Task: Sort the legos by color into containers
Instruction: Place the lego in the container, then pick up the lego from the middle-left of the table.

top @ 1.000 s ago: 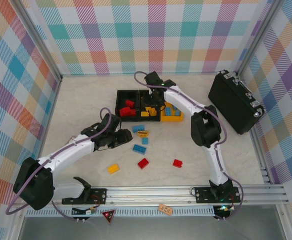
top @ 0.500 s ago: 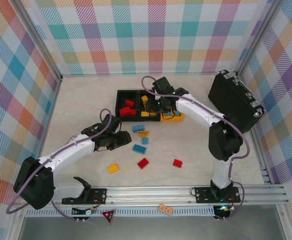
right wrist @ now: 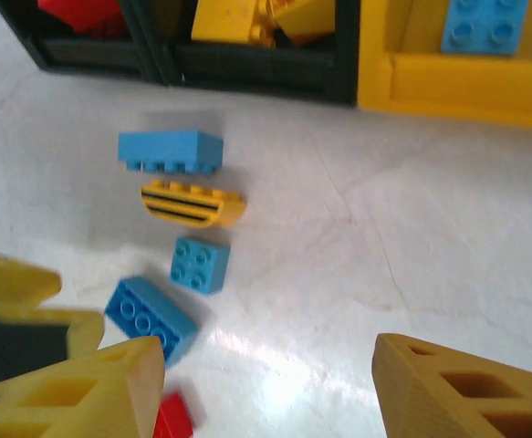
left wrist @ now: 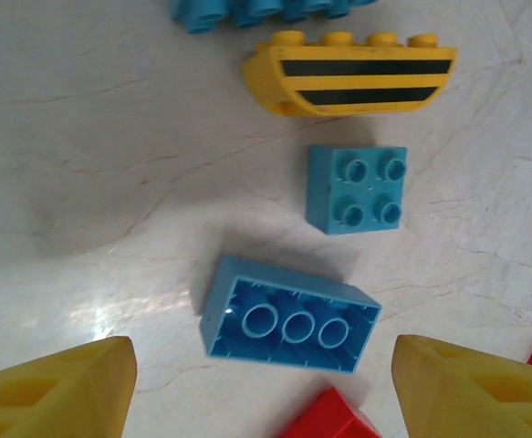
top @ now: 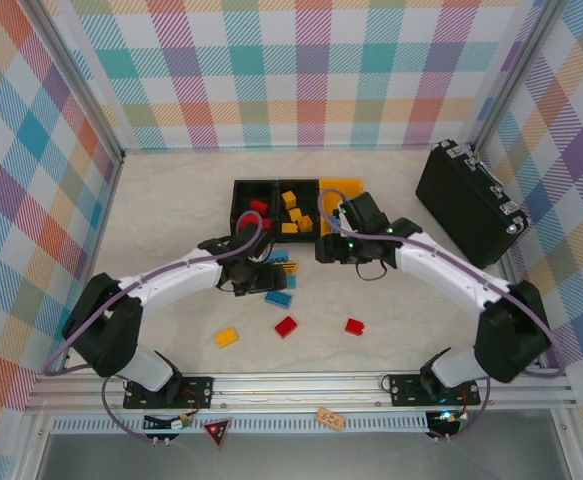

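While empty and agape like right gripper (right wrist: 266, 365), centre left gripper (left wrist: 261, 370) astride upturned blue lego (left wrist: 288, 315) at twelve o'clock.

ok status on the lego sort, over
Left claw open, over upturned blue brick. Right claw open, empty, short of the bins. Red brick tight beside the blue one, could crowd the grab.

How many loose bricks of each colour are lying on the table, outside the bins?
Blue bricks: 3
Yellow bricks: 2, one with black stripes
Red bricks: 2
Total: 7
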You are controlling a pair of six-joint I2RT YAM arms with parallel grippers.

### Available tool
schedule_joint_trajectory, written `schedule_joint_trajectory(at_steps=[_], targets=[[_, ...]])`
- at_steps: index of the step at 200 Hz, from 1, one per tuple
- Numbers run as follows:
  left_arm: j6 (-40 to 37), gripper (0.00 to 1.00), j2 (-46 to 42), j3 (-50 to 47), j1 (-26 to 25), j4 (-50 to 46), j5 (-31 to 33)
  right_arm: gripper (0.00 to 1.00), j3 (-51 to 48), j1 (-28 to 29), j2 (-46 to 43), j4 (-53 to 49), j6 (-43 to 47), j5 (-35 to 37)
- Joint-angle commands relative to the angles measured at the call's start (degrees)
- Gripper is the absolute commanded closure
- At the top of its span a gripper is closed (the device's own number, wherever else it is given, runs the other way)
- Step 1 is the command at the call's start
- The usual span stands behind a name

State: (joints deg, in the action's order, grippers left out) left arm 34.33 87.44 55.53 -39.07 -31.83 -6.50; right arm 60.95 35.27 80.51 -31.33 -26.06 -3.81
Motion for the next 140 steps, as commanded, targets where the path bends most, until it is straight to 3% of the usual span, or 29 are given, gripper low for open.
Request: schedule_joint_trajectory(at_steps=[1,69,108,140], targets=[[-4.43,0.24,4.27,4.17,-2.14,-3.81,1.20,0.37,-4.88,-0.15,-5.25,-1.73,-1.40,-0.61],[-10.29,0.18,14.74,13.56,-8.44,-12.91,8.94,0.34,-18.44,-2.04,-19.75,-6.99,-7.42,2.23],[-10.78,0.19,17.80,14.87,-9.34,-14.24,10.45,0.34,-20.57,-2.13,-21.01,-6.42,-9.00,1.97],[-10.33,0.26,18.65,14.32,-9.45,-13.08,10.79,0.35,-20.86,-2.13,-20.14,-5.01,-9.44,1.15]])
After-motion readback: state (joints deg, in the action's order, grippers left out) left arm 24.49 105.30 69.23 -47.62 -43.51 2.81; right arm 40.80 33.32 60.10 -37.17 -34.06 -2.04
